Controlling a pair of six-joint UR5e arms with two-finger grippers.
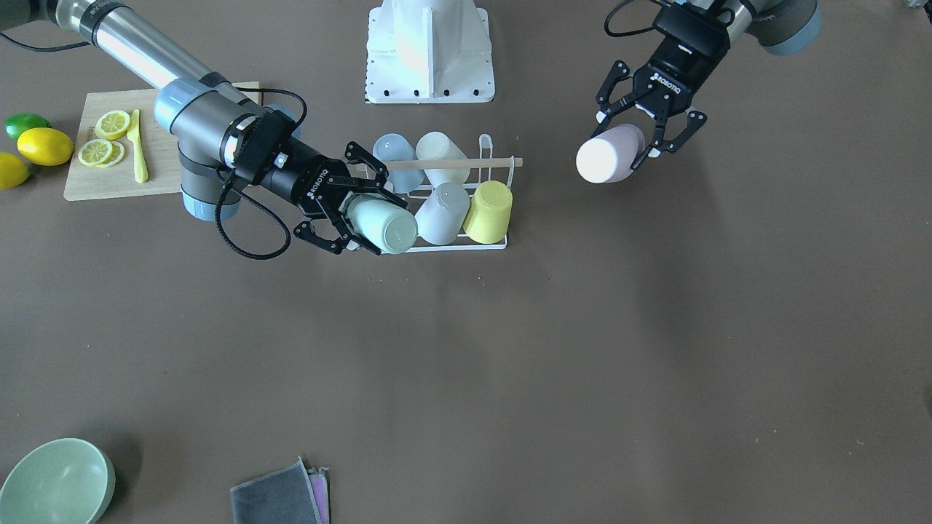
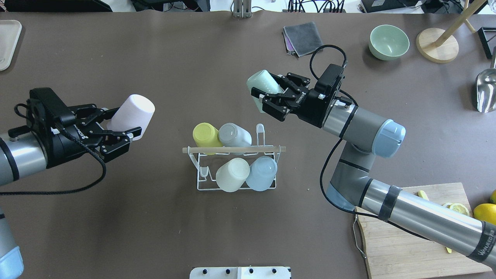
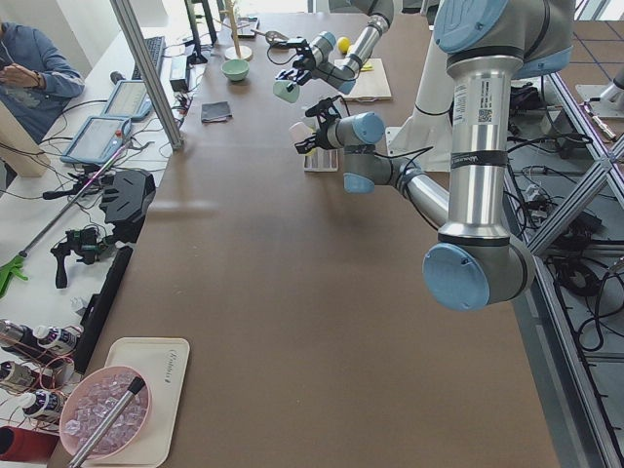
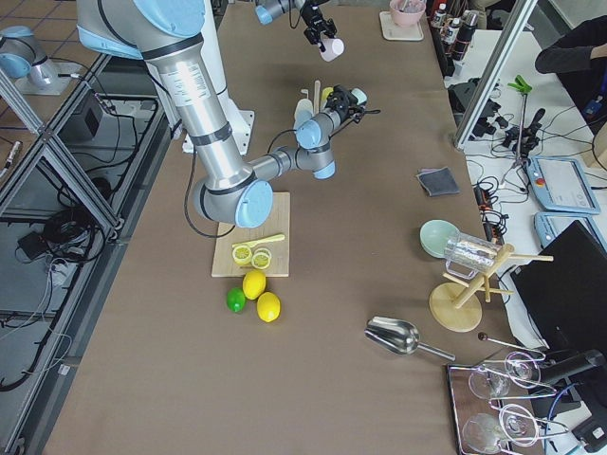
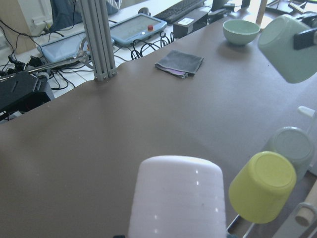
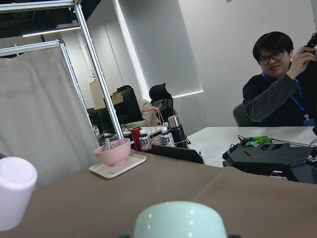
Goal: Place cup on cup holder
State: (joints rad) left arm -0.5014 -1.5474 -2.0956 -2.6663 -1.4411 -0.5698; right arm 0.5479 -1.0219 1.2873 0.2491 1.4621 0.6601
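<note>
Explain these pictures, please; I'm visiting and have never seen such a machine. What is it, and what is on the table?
It is a robot with two arms at a brown table. Two pictures look down on the table, from behind the robot and from across it; two look along it from its ends; two come from wrist cameras. The left arm's fingers hold a pale pink cup, the right arm's fingers a mint cup, both above the table. Between them stands a white wire cup holder carrying yellow, grey, cream and blue cups. Also there: a cutting board with lemon slices, a green bowl, a folded cloth.
</note>
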